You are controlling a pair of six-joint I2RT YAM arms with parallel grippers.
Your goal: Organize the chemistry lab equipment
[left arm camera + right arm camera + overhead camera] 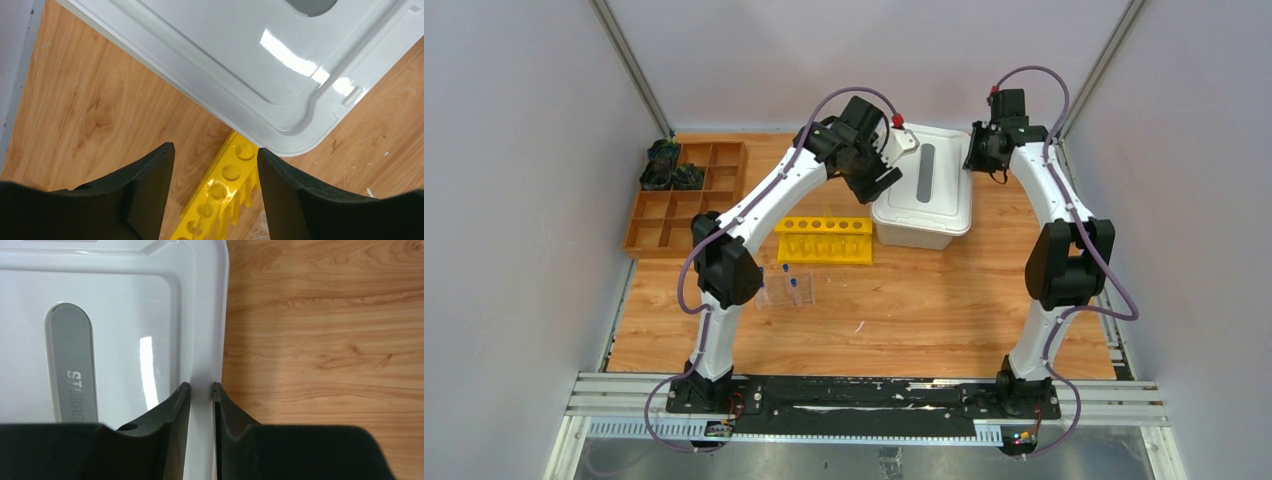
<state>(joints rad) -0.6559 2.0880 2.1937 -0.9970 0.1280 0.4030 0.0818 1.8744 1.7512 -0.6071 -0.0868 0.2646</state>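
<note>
The table (944,300) is orange-brown wood grain with paler streaks. The box (944,195) is glossy white, and its strip (925,172) is grey with white lettering (only "STORAG" shows). The yellow rack (824,240) is bright along its top strip and darker below. The clear rack (776,292) is colourless, and its tubes (792,285) are capped blue. The tray (707,190) is brown, with blackish clumps (669,170) in its far left cells. The arms (769,195) are white with black joints, and the cables (683,283) are purple. The left gripper (215,150) and right gripper (201,387) are matte black.
</note>
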